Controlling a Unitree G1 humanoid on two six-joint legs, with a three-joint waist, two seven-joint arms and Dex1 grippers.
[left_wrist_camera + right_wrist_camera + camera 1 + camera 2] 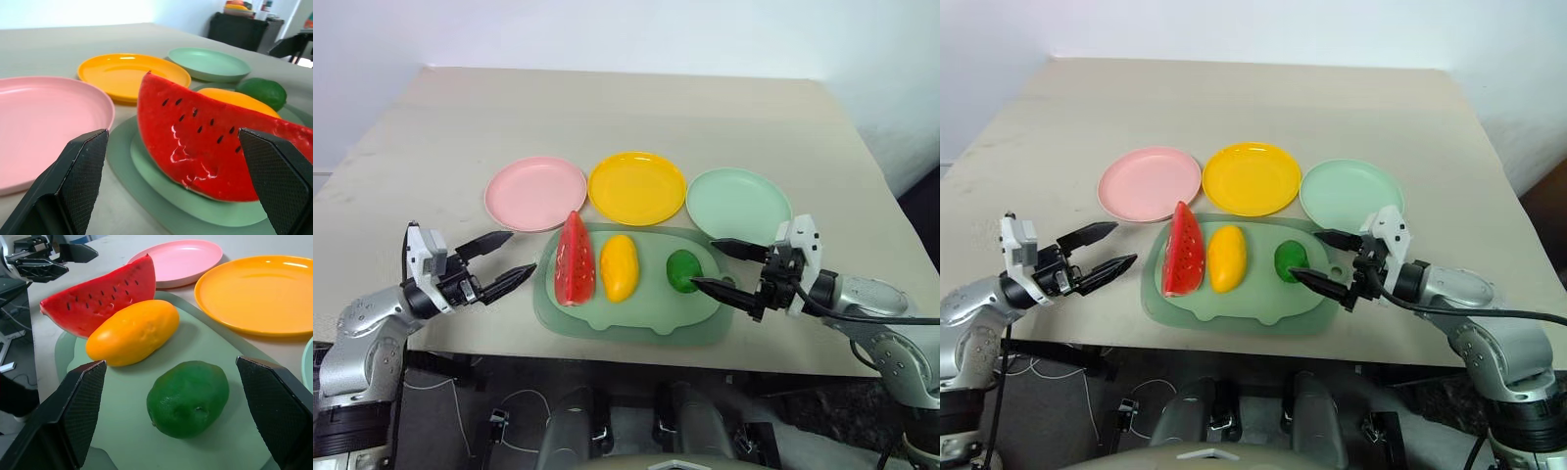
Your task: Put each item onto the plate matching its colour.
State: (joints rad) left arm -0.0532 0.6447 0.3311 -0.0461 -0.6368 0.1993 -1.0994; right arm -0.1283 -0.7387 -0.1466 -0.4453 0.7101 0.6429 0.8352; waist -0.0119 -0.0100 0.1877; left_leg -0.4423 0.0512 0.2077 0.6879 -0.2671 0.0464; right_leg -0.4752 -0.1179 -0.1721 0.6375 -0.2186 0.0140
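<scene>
While all three toy foods lie on the wavy-edged tray (pixel 636 328) at the near edge of the tabletop (pixel 607 108), none has reached a plate, so the sorting looks wholly undone. The watermelon (pixel 575 261) sits at the tray's left, the mango (pixel 619 267) just beside it in the middle, and the green fruit (pixel 683 270) to the right, a little apart from the mango. Whether the watermelon and mango actually touch is hard to tell from the head views.

Beyond the tray stand the three plates in a row: the pink plate (pixel 535 193) on the left, the yellow plate (pixel 637 187) in the middle, the mint plate (pixel 738 205) on the right. All three are bare.

The left end effector (pixel 499 261) hovers just left of the tray, fingers spread wide, pointing at the watermelon and holding nothing. The right end effector (pixel 727 269) hovers at the tray's right edge, fingers likewise wide apart, with the green fruit lying ahead between them but not gripped.

Three placements remain: watermelon to pink, mango to yellow, green fruit to mint. Each arm seems lined up for the item nearest it.
</scene>
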